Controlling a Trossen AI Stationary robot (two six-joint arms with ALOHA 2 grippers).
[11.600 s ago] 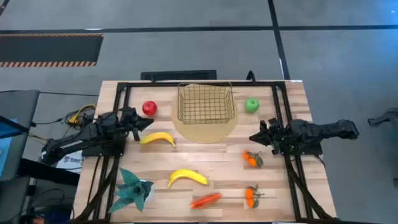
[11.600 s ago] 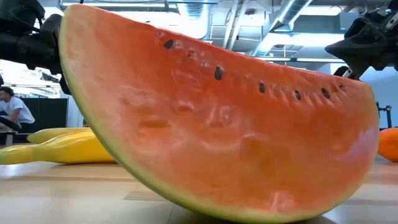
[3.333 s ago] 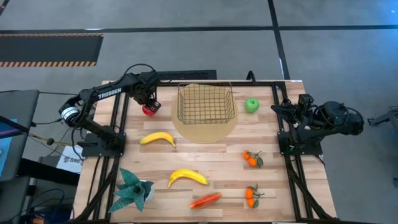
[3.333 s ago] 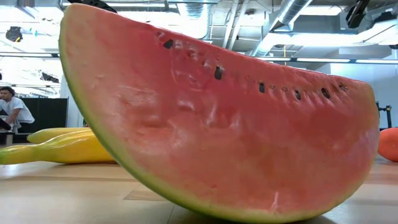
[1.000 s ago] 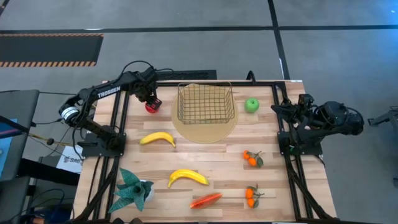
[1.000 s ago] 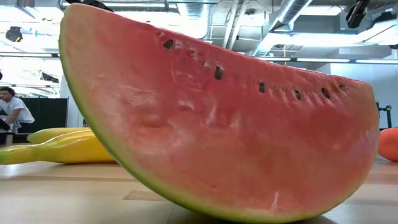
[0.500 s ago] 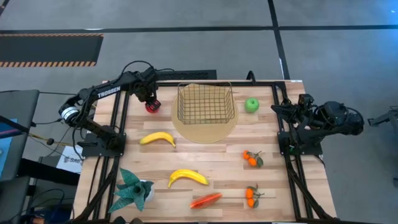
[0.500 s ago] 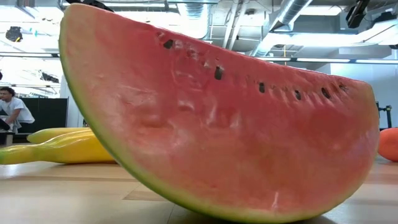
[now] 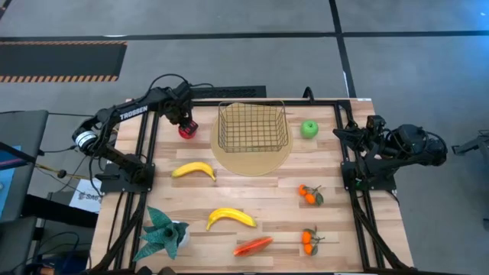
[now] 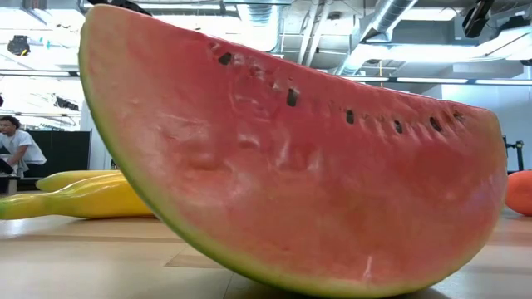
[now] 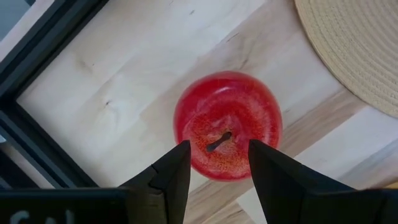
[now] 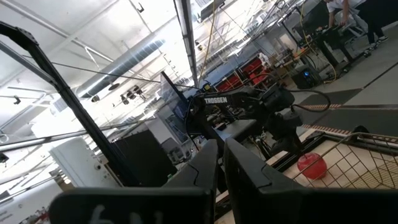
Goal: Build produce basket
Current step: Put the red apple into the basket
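The gold wire basket (image 9: 253, 127) stands on a round tan mat (image 9: 252, 162) at the far middle of the table. Left of it a red apple (image 9: 187, 129) rests on the wood. My left gripper (image 11: 219, 146) points down over the apple (image 11: 227, 118), open, with one fingertip on either side of the stem. The gap between the fingers is narrower than the apple. A green apple (image 9: 309, 128), two bananas (image 9: 193, 169) (image 9: 230, 218) and two tangerine clusters (image 9: 309, 195) (image 9: 308, 241) lie loose. My right gripper (image 9: 340, 135) waits shut at the right edge. My left gripper comes at the red apple from above, its fingertips (image 11: 177, 162) over the apple's top beside the stem (image 11: 217, 142). I cannot tell whether they touch the apple. The apple sits upright on the table.
A teal spiky plant (image 9: 163, 233) stands near left. A watermelon slice (image 10: 291, 166) fills the low view and shows from above as a red-orange sliver (image 9: 252, 246). Black frame rails (image 9: 149, 145) run along both sides. A person (image 10: 12, 145) sits far off in the room.
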